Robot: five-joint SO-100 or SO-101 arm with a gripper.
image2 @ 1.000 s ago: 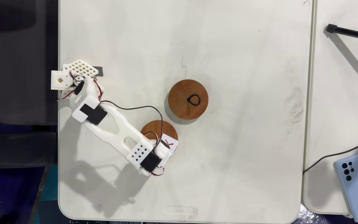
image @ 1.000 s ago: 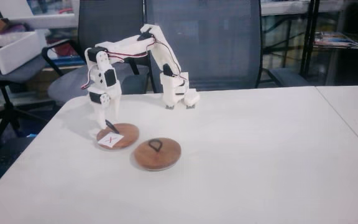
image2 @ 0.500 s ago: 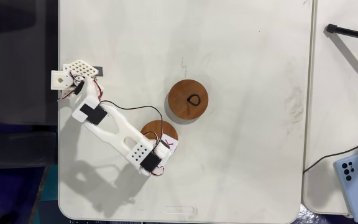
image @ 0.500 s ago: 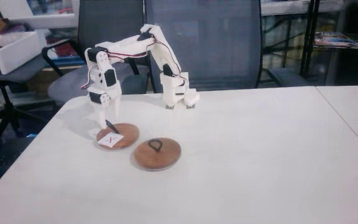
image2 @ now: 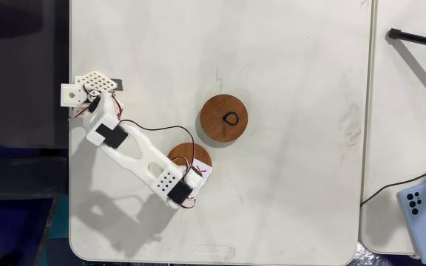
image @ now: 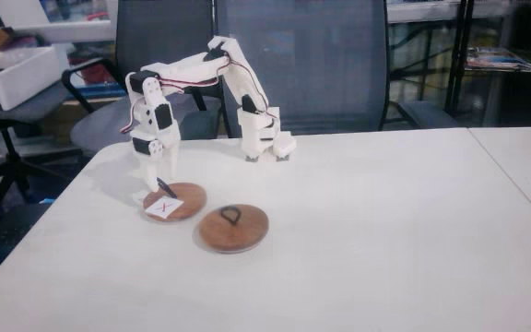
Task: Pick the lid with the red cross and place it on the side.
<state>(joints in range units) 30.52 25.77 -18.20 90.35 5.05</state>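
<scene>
Plain round wood disc w/ black loop lies nearest on white counter. Just left/behind it, lid with the red cross, flat on counter. Tool down at its loop; can't tell jaw gap.

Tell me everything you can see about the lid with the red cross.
The lid with the red cross is a small round brown disc, wooden by its look, lying flat on the white table. A white square label with a red X sits on top, beside a thin black loop handle. The gripper stands right at that handle. The plain lid lies close by, apart.
</scene>
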